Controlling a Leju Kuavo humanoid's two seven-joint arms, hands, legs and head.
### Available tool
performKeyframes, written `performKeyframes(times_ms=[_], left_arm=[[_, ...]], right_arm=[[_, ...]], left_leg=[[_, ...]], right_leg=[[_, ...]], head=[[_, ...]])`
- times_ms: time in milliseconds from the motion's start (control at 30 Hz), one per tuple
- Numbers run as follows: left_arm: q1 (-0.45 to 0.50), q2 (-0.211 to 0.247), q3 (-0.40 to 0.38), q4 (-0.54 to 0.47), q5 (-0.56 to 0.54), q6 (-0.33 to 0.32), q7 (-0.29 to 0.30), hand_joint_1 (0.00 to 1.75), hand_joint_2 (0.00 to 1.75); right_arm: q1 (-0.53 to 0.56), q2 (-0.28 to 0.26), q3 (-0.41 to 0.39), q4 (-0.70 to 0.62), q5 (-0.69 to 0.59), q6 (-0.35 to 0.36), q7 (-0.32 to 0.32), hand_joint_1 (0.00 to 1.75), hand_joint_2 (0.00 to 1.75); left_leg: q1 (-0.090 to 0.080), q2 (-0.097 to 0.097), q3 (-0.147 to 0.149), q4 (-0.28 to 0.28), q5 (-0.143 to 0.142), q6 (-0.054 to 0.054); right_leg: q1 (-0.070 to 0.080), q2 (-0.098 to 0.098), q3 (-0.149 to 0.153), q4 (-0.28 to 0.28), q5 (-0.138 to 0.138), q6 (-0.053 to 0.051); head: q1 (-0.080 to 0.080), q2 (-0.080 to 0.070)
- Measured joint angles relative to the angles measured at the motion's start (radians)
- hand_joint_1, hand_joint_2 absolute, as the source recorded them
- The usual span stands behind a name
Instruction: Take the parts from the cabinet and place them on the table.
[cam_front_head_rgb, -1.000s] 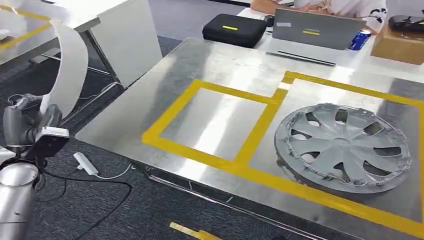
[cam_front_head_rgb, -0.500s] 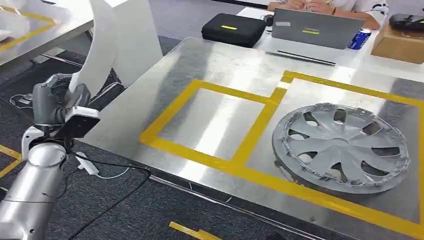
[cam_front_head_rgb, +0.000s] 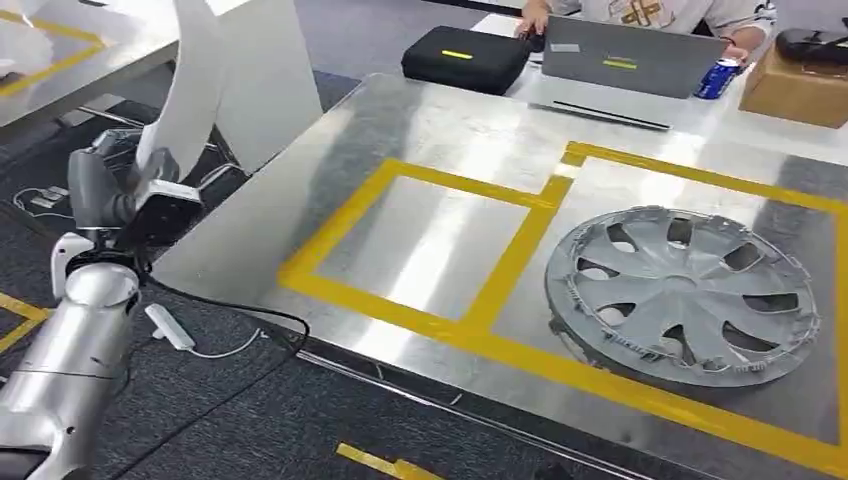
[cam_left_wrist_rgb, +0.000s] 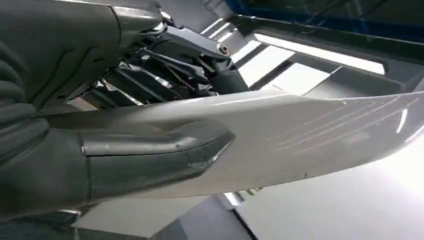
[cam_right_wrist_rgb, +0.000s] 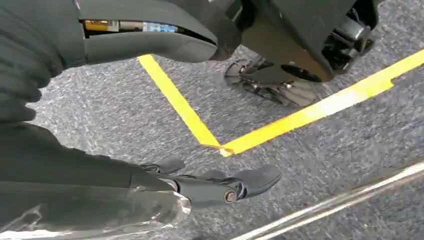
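In the left wrist view the thick grey thumb and darker fingers (cam_left_wrist_rgb: 150, 70) of the left hand (cam_left_wrist_rgb: 125, 125) clamp a long, curved white panel (cam_left_wrist_rgb: 310, 135) between them, thumb on one face and fingers on the other. In the head view that left hand (cam_front_head_rgb: 125, 200) sits at the left of the frame atop its silver arm (cam_front_head_rgb: 70, 350), and the white panel (cam_front_head_rgb: 195, 85) rises from it toward the upper left, leaning over the near left edge of the counter (cam_front_head_rgb: 420, 130).

The right hand (cam_right_wrist_rgb: 165, 185) hangs over grey carpet (cam_right_wrist_rgb: 325, 165) crossed by yellow floor tape (cam_right_wrist_rgb: 300, 117); its fingers (cam_right_wrist_rgb: 250, 182) lie extended and apart, with nothing between them.

On the steel counter, yellow tape (cam_front_head_rgb: 515, 255) marks out rectangles. A grey wheel cover (cam_front_head_rgb: 685, 295) lies flat inside the right-hand rectangle, at the right of the frame, well apart from the panel. Along the far edge, at the top of the frame, stand a black case (cam_front_head_rgb: 465, 60), a grey laptop (cam_front_head_rgb: 630, 58), a blue can (cam_front_head_rgb: 720, 78) and a cardboard box (cam_front_head_rgb: 795, 88). A person (cam_front_head_rgb: 650, 12) sits behind the laptop.
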Motion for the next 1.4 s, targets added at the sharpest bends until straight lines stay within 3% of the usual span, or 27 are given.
performKeyframes(times_ms=[67, 100, 167, 200, 233, 267, 333, 367, 433, 533, 600, 700, 733, 767, 800, 867, 900, 933, 1033, 1100, 1133, 1200, 1233, 1267, 1300, 1333, 1400], left_arm=[[-0.008, 0.000, 0.000, 0.008, 0.000, 0.000, 0.000, 1.75, 1.75], [-0.011, 0.000, 0.000, 0.011, 0.000, 0.001, 0.000, 1.75, 1.75], [-0.013, -0.001, 0.000, 0.020, 0.001, 0.002, 0.000, 1.75, 1.75], [-0.012, -0.001, 0.000, 0.027, 0.001, 0.002, 0.000, 1.75, 1.75], [-0.012, -0.001, 0.000, 0.032, 0.001, 0.002, 0.000, 1.75, 1.75], [-0.012, -0.001, 0.000, 0.035, 0.001, 0.002, 0.000, 1.75, 1.75], [-0.013, -0.002, 0.000, 0.038, 0.001, 0.002, 0.000, 1.75, 1.75], [-0.014, -0.002, 0.000, 0.039, 0.001, 0.002, 0.000, 1.75, 1.75], [-0.018, -0.001, 0.000, 0.040, 0.001, 0.002, 0.000, 1.75, 1.75], [-0.019, -0.001, 0.000, 0.046, 0.001, 0.002, 0.000, 1.75, 1.75], [-0.020, -0.002, 0.000, 0.047, 0.000, 0.002, 0.000, 1.75, 1.75], [-0.022, 0.001, 0.000, 0.052, 0.001, 0.003, 0.000, 1.75, 1.75], [-0.022, 0.000, 0.000, 0.056, 0.001, 0.002, 0.000, 1.75, 1.75], [-0.022, 0.000, 0.000, 0.062, 0.002, 0.002, 0.001, 1.75, 1.75], [-0.024, 0.001, 0.000, 0.069, 0.008, 0.002, 0.003, 1.75, 1.75], [-0.037, 0.001, 0.003, 0.085, 0.023, 0.001, 0.003, 1.75, 1.75], [-0.046, 0.001, 0.006, 0.091, 0.026, 0.000, 0.002, 1.75, 1.75], [-0.057, 0.000, 0.008, 0.099, 0.031, -0.002, 0.002, 1.75, 1.75], [-0.074, 0.003, 0.010, 0.122, 0.022, -0.024, -0.005, 1.75, 1.75], [-0.089, 0.003, 0.009, 0.137, 0.008, -0.037, -0.012, 1.75, 1.75], [-0.098, 0.003, 0.008, 0.144, 0.003, -0.040, -0.015, 1.75, 1.75], [-0.102, 0.003, 0.007, 0.155, -0.004, -0.050, -0.022, 1.75, 1.75], [-0.099, 0.002, 0.004, 0.159, -0.005, -0.058, -0.024, 1.75, 1.75], [-0.093, 0.000, -0.001, 0.162, -0.005, -0.066, -0.026, 1.75, 1.75], [-0.088, -0.005, -0.006, 0.164, -0.006, -0.071, -0.030, 1.75, 1.75], [-0.085, -0.008, -0.010, 0.164, -0.007, -0.075, -0.032, 1.75, 1.75], [-0.085, -0.022, -0.019, 0.164, -0.007, -0.080, -0.032, 1.75, 1.75]], right_arm=[[-0.001, -0.004, 0.001, -0.001, -0.001, 0.000, 0.000, 0.00, 1.75], [-0.001, -0.004, 0.002, -0.001, -0.002, 0.000, 0.000, 0.00, 1.75], [0.001, -0.004, 0.004, -0.001, -0.002, 0.000, -0.001, 0.00, 1.75], [-0.001, -0.004, 0.005, -0.001, -0.003, 0.000, -0.002, 0.00, 1.75], [-0.002, -0.004, 0.006, -0.001, -0.002, 0.000, -0.002, 0.00, 1.75], [-0.004, -0.005, 0.006, -0.001, -0.002, 0.000, 0.000, 0.00, 1.75], [-0.001, -0.009, 0.007, -0.002, -0.002, 0.000, 0.000, 0.00, 1.75], [0.000, -0.009, 0.007, -0.002, -0.002, 0.000, 0.000, 0.00, 1.75], [-0.001, -0.009, 0.008, -0.002, -0.002, 0.000, 0.000, 0.00, 1.75], [0.002, -0.009, 0.008, -0.002, -0.002, 0.000, 0.000, 0.00, 1.75], [0.001, -0.010, 0.008, -0.003, -0.002, 0.000, 0.000, 0.00, 1.75], [0.001, -0.010, 0.008, -0.004, -0.002, -0.001, 0.000, 0.00, 1.75], [0.002, -0.010, 0.008, -0.004, -0.002, -0.001, 0.000, 0.00, 1.75], [0.003, -0.010, 0.009, -0.004, -0.004, 0.000, 0.000, 0.00, 1.75], [0.003, -0.010, 0.010, -0.004, -0.010, 0.000, 0.000, 0.00, 1.75], [0.001, -0.010, 0.013, -0.005, -0.019, 0.000, -0.002, 0.00, 1.75], [0.001, -0.010, 0.014, -0.006, -0.021, 0.000, -0.002, 0.00, 1.75], [0.000, -0.010, 0.015, -0.006, -0.024, 0.000, -0.003, 0.00, 1.75], [0.003, -0.011, 0.016, -0.007, -0.034, 0.004, -0.005, 0.00, 1.75], [0.003, -0.020, 0.017, -0.008, -0.039, 0.005, -0.006, 0.00, 1.75], [0.002, -0.020, 0.019, -0.008, -0.042, 0.007, -0.006, 0.00, 1.75], [0.003, -0.020, 0.024, -0.008, -0.043, 0.012, -0.008, 0.00, 1.75], [0.005, -0.020, 0.026, -0.008, -0.045, 0.013, -0.008, 0.00, 1.75], [0.005, -0.021, 0.028, -0.008, -0.047, 0.013, -0.007, 0.00, 1.75], [0.004, -0.024, 0.031, -0.008, -0.048, 0.014, -0.007, 0.00, 1.75], [0.003, -0.026, 0.034, -0.008, -0.048, 0.014, -0.006, 0.00, 1.75], [0.000, -0.028, 0.036, -0.011, -0.051, 0.016, -0.004, 0.00, 1.75]], left_leg=[[0.009, 0.002, 0.005, -0.006, 0.003, 0.008], [0.009, 0.003, 0.005, -0.005, 0.003, 0.014], [0.008, 0.003, 0.005, -0.005, 0.002, 0.015], [0.008, 0.003, 0.005, -0.005, 0.002, 0.015], [0.008, 0.003, 0.006, -0.005, 0.002, 0.015], [0.008, 0.002, 0.007, -0.005, 0.001, 0.015], [0.008, 0.000, 0.013, -0.005, -0.002, 0.009], [0.008, 0.000, 0.013, -0.005, -0.004, 0.007], [0.000, -0.001, 0.006, 0.002, -0.005, 0.001], [0.003, -0.001, 0.006, -0.003, 0.002, -0.014], [0.005, 0.000, -0.001, 0.020, -0.026, -0.024], [0.006, 0.000, -0.092, 0.221, -0.127, -0.030], [0.006, 0.000, -0.123, 0.282, -0.143, -0.030], [0.006, 0.000, -0.129, 0.290, -0.132, -0.030], [0.005, 0.000, -0.115, 0.258, -0.099, -0.027], [0.005, 0.000, -0.040, 0.105, -0.011, -0.018], [0.004, 0.001, -0.006, 0.033, 0.011, -0.012], [0.000, 0.002, 0.006, 0.009, -0.003, -0.011], [-0.004, 0.000, 0.002, 0.003, -0.004, -0.003], [0.006, 0.002, 0.008, -0.008, 0.004, 0.009], [0.007, 0.003, 0.007, -0.008, 0.004, 0.014], [0.006, 0.004, 0.007, -0.007, 0.004, 0.016], [0.006, 0.004, 0.007, -0.007, 0.003, 0.017], [0.006, 0.003, 0.007, -0.007, 0.003, 0.017], [0.006, 0.003, 0.007, -0.006, 0.003, 0.017], [0.006, 0.002, 0.007, -0.005, 0.003, 0.017], [0.006, 0.000, 0.010, -0.004, -0.001, 0.011]], right_leg=[[0.000, -0.001, -0.023, 0.036, -0.028, 0.013], [-0.004, -0.001, -0.053, 0.103, -0.063, 0.018], [-0.008, -0.003, -0.132, 0.258, -0.123, 0.025], [-0.008, -0.003, -0.161, 0.309, -0.130, 0.027], [-0.008, -0.003, -0.162, 0.302, -0.112, 0.028], [-0.009, -0.003, -0.141, 0.251, -0.074, 0.027], [-0.011, -0.003, -0.051, 0.069, 0.018, 0.023], [-0.012, -0.004, -0.034, 0.025, 0.019, 0.022], [-0.009, -0.002, -0.013, 0.002, 0.009, 0.017], [-0.005, 0.000, -0.019, 0.010, 0.011, 0.001], [-0.012, 0.000, -0.013, -0.002, 0.019, -0.013], [-0.010, 0.000, -0.013, -0.002, 0.018, -0.022], [-0.009, 0.000, -0.013, -0.002, 0.018, -0.022], [-0.008, 0.000, -0.013, -0.002, 0.018, -0.022], [-0.007, 0.000, -0.013, 0.000, 0.018, -0.022], [-0.006, 0.000, -0.012, 0.003, 0.017, -0.021], [-0.005, 0.000, -0.012, 0.004, 0.016, -0.020], [0.003, 0.000, -0.018, 0.008, 0.015, -0.016], [-0.002, -0.002, -0.021, 0.003, 0.021, -0.002], [-0.001, 0.000, -0.033, 0.018, 0.006, 0.009], [-0.003, -0.002, -0.055, 0.061, -0.025, 0.015], [-0.009, -0.003, -0.131, 0.227, -0.099, 0.023], [-0.010, -0.003, -0.161, 0.288, -0.117, 0.027], [-0.011, -0.003, -0.174, 0.308, -0.113, 0.029], [-0.012, -0.003, -0.163, 0.283, -0.087, 0.030], [-0.014, -0.003, -0.135, 0.222, -0.049, 0.029], [-0.017, -0.004, -0.045, 0.042, 0.029, 0.026]], head=[[0.003, 0.000], [0.008, 0.000], [0.006, 0.000], [0.006, 0.000], [0.006, 0.000], [0.007, 0.000], [0.007, 0.000], [0.007, 0.000], [0.006, 0.000], [0.005, 0.000], [0.002, 0.000], [-0.001, 0.000], [-0.001, 0.000], [-0.001, 0.000], [-0.001, 0.000], [-0.001, 0.000], [-0.001, 0.000], [0.000, 0.000], [0.000, 0.000], [0.001, 0.000], [0.009, 0.000], [0.008, 0.000], [0.011, 0.000], [0.010, 0.000], [0.011, 0.000], [0.010, 0.000], [0.011, 0.000]])
